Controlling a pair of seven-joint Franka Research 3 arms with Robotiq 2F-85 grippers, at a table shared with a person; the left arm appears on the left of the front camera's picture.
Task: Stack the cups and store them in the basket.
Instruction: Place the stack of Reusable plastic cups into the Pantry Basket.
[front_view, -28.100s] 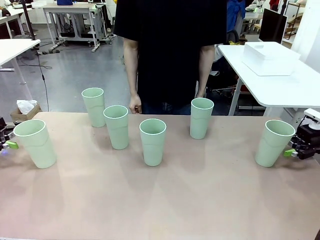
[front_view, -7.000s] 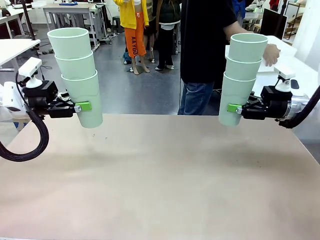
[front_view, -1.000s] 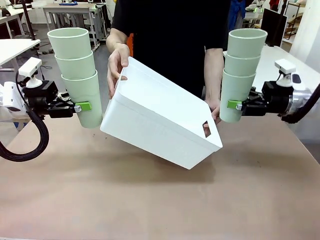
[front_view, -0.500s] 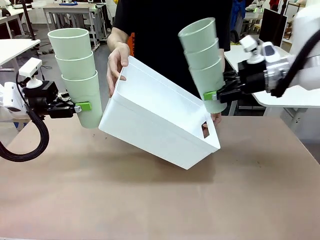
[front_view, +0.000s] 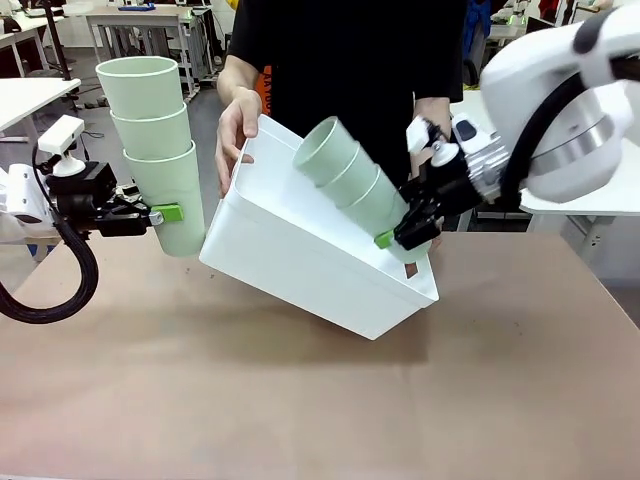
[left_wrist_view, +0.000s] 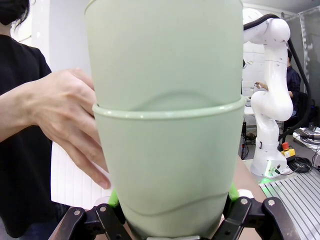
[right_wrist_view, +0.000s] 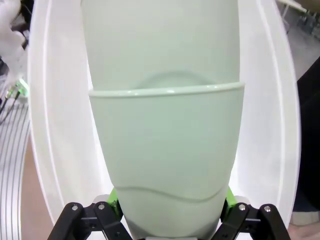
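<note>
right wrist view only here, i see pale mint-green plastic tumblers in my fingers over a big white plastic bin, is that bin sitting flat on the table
observer: no, the large white rectangular plastic bin is tipped steeply, and a person's hand grips its raised end.
operator: ok, what is the left gripper doing
observer: it is shut on its own stack of three pale mint-green plastic tumblers, held upright off the table beside the bin's left end.
</note>
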